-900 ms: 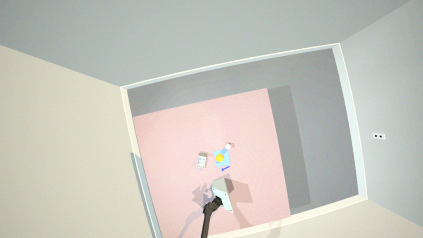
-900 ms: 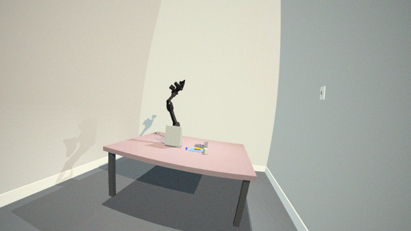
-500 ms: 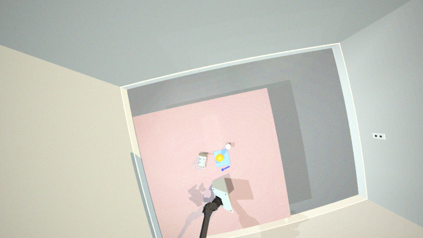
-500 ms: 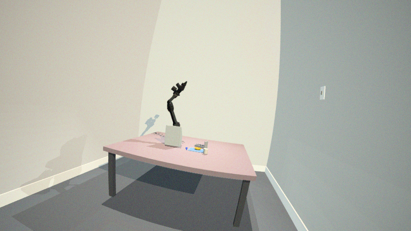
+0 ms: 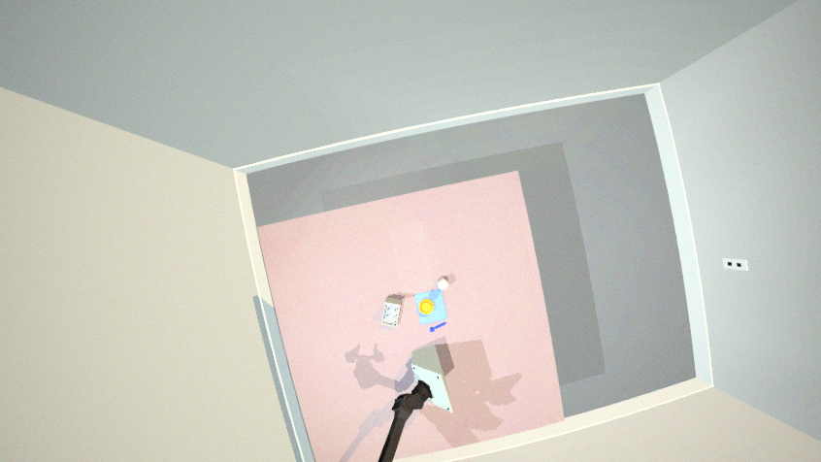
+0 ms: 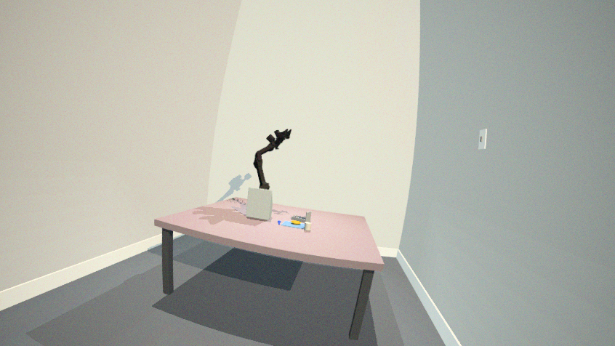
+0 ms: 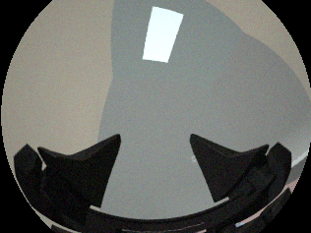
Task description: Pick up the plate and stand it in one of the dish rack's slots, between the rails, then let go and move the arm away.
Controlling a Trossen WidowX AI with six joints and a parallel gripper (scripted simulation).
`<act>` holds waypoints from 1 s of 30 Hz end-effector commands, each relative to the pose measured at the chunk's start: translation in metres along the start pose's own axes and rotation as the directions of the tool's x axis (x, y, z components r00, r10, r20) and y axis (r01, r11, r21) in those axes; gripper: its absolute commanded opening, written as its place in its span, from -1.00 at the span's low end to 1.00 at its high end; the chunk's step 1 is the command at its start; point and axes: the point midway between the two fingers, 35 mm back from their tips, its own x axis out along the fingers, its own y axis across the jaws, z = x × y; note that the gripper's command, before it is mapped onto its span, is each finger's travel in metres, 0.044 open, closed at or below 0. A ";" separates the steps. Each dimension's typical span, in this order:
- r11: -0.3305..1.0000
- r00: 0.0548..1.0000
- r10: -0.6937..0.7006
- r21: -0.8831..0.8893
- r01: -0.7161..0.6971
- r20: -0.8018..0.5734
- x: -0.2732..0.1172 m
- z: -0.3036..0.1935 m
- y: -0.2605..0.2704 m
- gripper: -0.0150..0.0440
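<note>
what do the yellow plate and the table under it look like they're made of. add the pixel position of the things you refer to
The plate (image 5: 425,307) (image 6: 296,222) could be glazed ceramic or plastic: evenly coloured, with no grain visible. The table (image 5: 476,229) (image 6: 335,240) might be painted wood or laminate, judging by its flat, matte pink top; its dark legs could be wood or metal.

Pink table (image 5: 476,229) (image 6: 335,240), dark legs; grey floor (image 5: 631,229) (image 6: 214,318); cream, blue-grey walls (image 5: 114,258) (image 6: 326,107).

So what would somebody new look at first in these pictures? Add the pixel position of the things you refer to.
Probably the big black jointed robot arm (image 5: 396,426) (image 6: 259,165), rising from a pale box-shaped stand (image 5: 427,357) (image 6: 259,204) on the pink table (image 5: 481,229) (image 6: 335,240). Next, maybe the round yellow plate (image 5: 425,306) (image 6: 296,222), bright on a light-blue square mat (image 5: 438,316) (image 6: 288,224).
</note>
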 end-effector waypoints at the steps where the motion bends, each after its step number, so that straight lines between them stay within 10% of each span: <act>1: 0.994 1.000 0.007 -0.106 -0.006 0.003 0.005 -0.021 0.010 0.86; 30: 0.767 0.984 0.056 -0.623 -0.151 -0.169 0.044 -0.168 0.019 0.86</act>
